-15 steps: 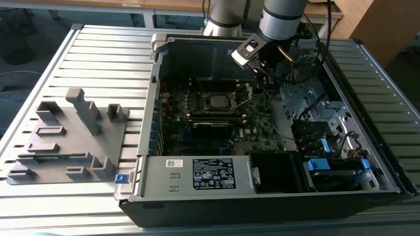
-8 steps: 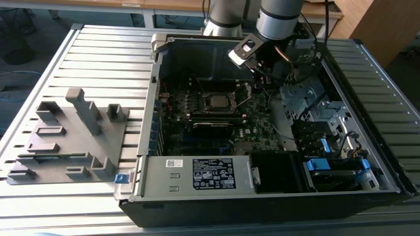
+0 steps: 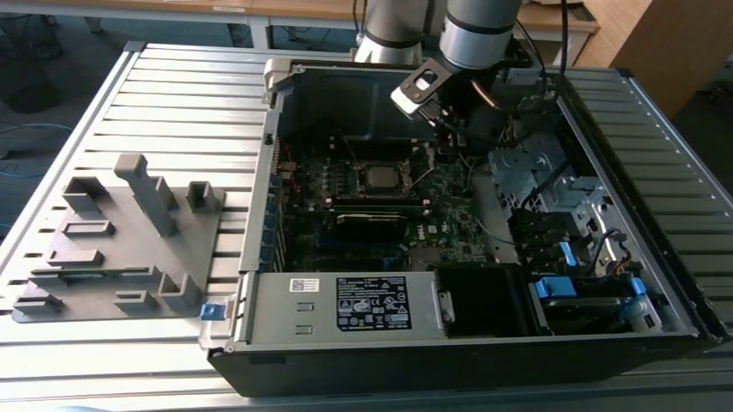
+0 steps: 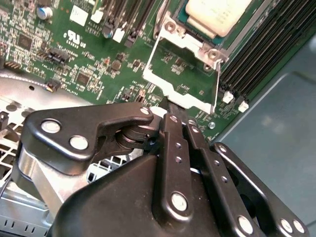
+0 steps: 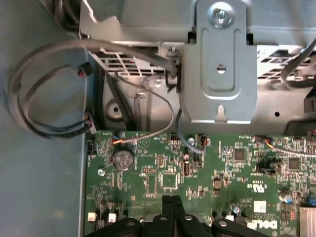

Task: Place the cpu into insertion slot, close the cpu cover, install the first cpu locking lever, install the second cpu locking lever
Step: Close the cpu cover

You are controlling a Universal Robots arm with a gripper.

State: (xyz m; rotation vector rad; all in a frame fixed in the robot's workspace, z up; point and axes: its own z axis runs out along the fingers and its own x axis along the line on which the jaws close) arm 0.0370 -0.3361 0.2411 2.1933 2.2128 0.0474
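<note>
One thin metal frame, likely light and stiff, the cpu cover (image 4: 175,88) stands swung open beside the seated cpu (image 4: 217,15), so take its free lip, where your claw (image 4: 175,111) sits pinched narrow.

Your arm (image 3: 475,30) is smooth silver-grey tubing, with a pale bracket (image 3: 421,86) fixed just above the gripper (image 4: 168,103). The gripper is glossy black linkage bars studded with silver rivets, narrowing into two slim black fingers (image 5: 167,211).
</note>
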